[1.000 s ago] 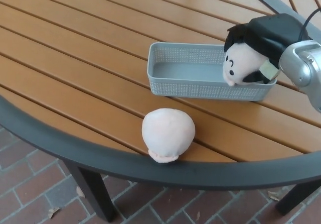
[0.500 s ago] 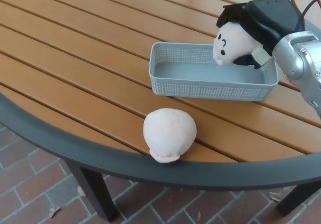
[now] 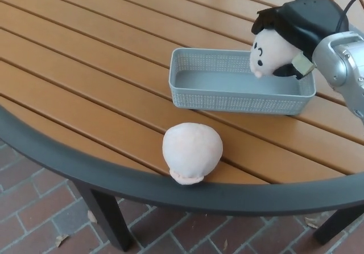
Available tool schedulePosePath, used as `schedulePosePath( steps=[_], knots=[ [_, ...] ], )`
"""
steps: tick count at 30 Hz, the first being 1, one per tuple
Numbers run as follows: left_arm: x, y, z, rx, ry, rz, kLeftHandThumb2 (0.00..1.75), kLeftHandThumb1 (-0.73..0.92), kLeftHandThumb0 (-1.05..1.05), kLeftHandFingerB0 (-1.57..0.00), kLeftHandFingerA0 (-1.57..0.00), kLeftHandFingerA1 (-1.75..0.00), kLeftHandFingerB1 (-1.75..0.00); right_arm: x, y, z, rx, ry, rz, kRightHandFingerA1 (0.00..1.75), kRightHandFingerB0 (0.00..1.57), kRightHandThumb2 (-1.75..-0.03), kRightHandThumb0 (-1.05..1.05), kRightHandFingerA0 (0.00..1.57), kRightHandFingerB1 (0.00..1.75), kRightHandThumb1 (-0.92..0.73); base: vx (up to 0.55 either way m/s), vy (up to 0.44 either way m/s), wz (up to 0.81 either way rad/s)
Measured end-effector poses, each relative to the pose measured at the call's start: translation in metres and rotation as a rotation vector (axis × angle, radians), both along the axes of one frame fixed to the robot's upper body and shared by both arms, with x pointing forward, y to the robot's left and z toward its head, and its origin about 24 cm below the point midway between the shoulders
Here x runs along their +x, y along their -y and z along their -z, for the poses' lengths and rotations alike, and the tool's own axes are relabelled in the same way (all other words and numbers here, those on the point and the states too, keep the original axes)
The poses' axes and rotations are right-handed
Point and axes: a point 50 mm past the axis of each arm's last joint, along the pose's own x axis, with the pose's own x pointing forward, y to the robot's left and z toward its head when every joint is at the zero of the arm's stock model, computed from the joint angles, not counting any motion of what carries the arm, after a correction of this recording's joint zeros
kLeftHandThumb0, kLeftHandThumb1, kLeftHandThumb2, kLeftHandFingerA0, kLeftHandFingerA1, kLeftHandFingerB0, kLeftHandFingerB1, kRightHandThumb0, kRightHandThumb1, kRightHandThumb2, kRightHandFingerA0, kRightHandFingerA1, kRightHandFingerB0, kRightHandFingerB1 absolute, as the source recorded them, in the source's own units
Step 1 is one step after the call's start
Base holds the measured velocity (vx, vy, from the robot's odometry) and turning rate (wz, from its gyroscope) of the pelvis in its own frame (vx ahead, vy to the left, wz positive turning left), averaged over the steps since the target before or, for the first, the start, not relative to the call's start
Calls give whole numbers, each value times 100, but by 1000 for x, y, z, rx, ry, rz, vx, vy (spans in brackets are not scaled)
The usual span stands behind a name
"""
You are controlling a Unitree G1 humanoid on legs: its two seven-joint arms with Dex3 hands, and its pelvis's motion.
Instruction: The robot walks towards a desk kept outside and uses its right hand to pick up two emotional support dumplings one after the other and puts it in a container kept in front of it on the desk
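A soft, light dumpling (image 3: 272, 56) is being pinched from above by the right hand (image 3: 301, 23) fingers over the container (image 3: 239, 89), while another (image 3: 191, 150) is lying nearby on the desk (image 3: 85, 66).

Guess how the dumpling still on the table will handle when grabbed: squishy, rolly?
The dumpling on the table looks plush, so it probably squashes and weighs little. Its domed shape may rock or roll if nudged, and it sits close to the table edge, so a push could drop it.
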Motion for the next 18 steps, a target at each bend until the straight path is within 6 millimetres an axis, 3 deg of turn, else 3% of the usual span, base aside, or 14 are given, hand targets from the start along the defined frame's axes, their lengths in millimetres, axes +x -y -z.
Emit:
schedulePosePath(
  steps=[1, 2, 3, 6, 7, 8, 9, 10, 11, 12, 13, 16, 17, 18],
  knots=[
    [1, 0, 0, 0, 1, 2, 115, -7, -105, -153, -143, -102, -77, 1, 2, 0, -38, -11, 9, 53, 0, -99, -33, 2, 48, -46, 0, 0, 0],
    [1, 0, 0, 0, 2, 2, 115, -7, -105, -153, -143, -102, -77, 1, 2, 0, -50, -16, 10, 53, 0, -99, -33, 2, 48, -46, 0, 0, 0],
    [1, 0, 0, -1, 2, 3, 79, -19, -21, -133, -132, -121, -119, 1, 2, 1, -68, -24, 12, 24, 14, -58, -55, 0, 28, -56, 0, 0, 0],
    [2, 1, 0, -4, 4, 6, 79, -19, -21, -133, -132, -121, -119, 1, 2, 4, -127, -54, 16, 24, 14, -58, -55, 0, 28, -56, 0, 0, 0],
    [3, 1, 0, -5, 5, 7, 80, -18, -21, -134, -132, -121, -119, 1, 2, 6, -155, -73, 23, 12, 10, -57, -63, 0, 28, -55, 0, 0, 0],
    [3, 1, 0, -5, 6, 9, 80, -18, -21, -134, -132, -121, -119, 1, 2, 7, -171, -88, 30, 12, 10, -57, -63, 0, 28, -55, 0, 0, 0],
    [3, 1, 0, -5, 5, 9, 116, -7, -105, -151, -144, -104, -81, 1, 2, 7, -176, -94, 32, 11, 10, -57, -64, 0, 28, -55, 0, 0, 0],
    [3, 1, 0, -5, 5, 10, 116, -7, -105, -151, -144, -104, -81, 1, 1, 7, -183, -101, 35, 11, 10, -57, -64, 0, 28, -55, 0, 0, 0],
    [3, 1, 0, -5, 5, 10, 116, -6, -105, -151, -144, -103, -81, 0, 1, 7, -187, -104, 37, 7, 9, -79, -75, 0, 30, -43, 0, 0, 0],
    [3, 1, 0, -5, 5, 10, 116, -6, -105, -151, -144, -103, -81, 0, 1, 7, -189, -107, 38, 7, 9, -79, -75, 0, 30, -43, 0, 0, 0],
    [3, 1, 0, -5, 6, 11, 111, -1, -105, -143, -143, -113, -93, 1, 1, 7, -194, -114, 42, 6, 10, -80, -78, 0, 28, -44, 0, 0, 0],
    [3, 1, 0, -5, 5, 12, 111, -1, -105, -143, -143, -113, -93, 1, 0, 6, -198, -123, 47, 6, 10, -80, -78, 0, 28, -44, 0, 0, 0],
    [3, 1, 0, -5, 4, 12, 122, -4, -105, -157, -144, -95, -73, 1, 0, 6, -198, -125, 47, 0, 8, -81, -91, 0, 14, -52, 0, 0, 0],
    [3, 1, 0, -5, 4, 13, 122, -4, -105, -157, -144, -95, -73, 1, -1, 6, -198, -126, 48, 0, 8, -81, -91, 0, 14, -52, 0, 0, 0]
  ],
)
